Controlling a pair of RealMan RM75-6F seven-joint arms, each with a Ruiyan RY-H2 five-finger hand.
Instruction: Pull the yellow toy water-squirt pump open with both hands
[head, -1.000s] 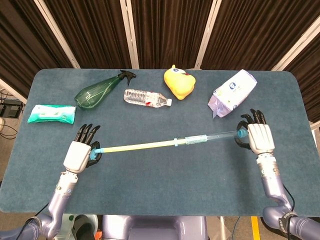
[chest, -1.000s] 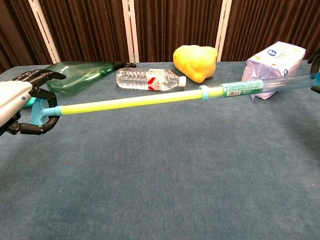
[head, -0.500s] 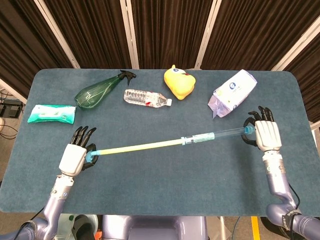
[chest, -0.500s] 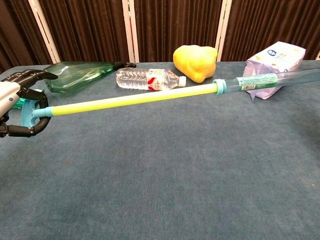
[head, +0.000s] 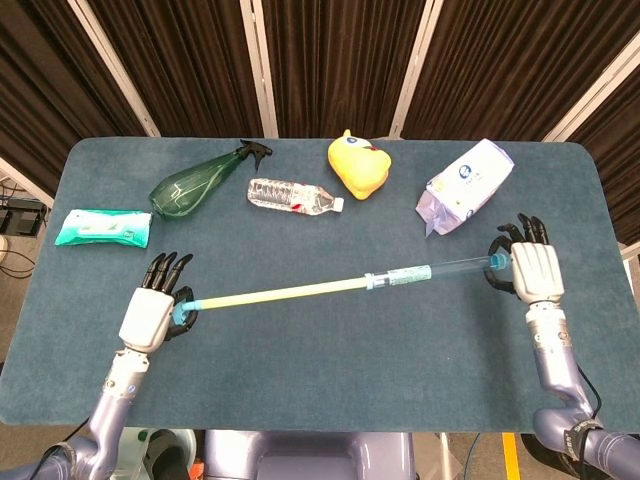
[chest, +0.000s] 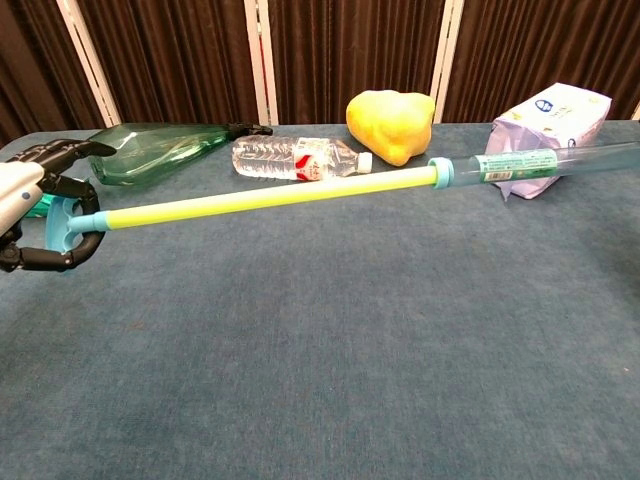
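Observation:
The toy water-squirt pump stretches across the table, held above it, with its yellow rod (head: 285, 292) (chest: 260, 198) drawn far out of the clear blue barrel (head: 440, 268) (chest: 540, 160). My left hand (head: 150, 312) (chest: 25, 215) grips the blue handle (chest: 62, 225) at the rod's left end. My right hand (head: 535, 272) holds the barrel's far end; the chest view cuts that hand off at its right edge. A blue collar (head: 371, 281) (chest: 441, 173) marks where the rod enters the barrel.
Along the back of the table (head: 330, 360) lie a green spray bottle (head: 195, 182), a small water bottle (head: 295, 195), a yellow duck toy (head: 358, 164) and a white tissue pack (head: 465, 185). A green wipes pack (head: 103, 227) lies at the far left.
Both hands have moved apart, the left one leftward and the right one rightward. More yellow rod now shows outside the barrel. Little moved in the last half second.

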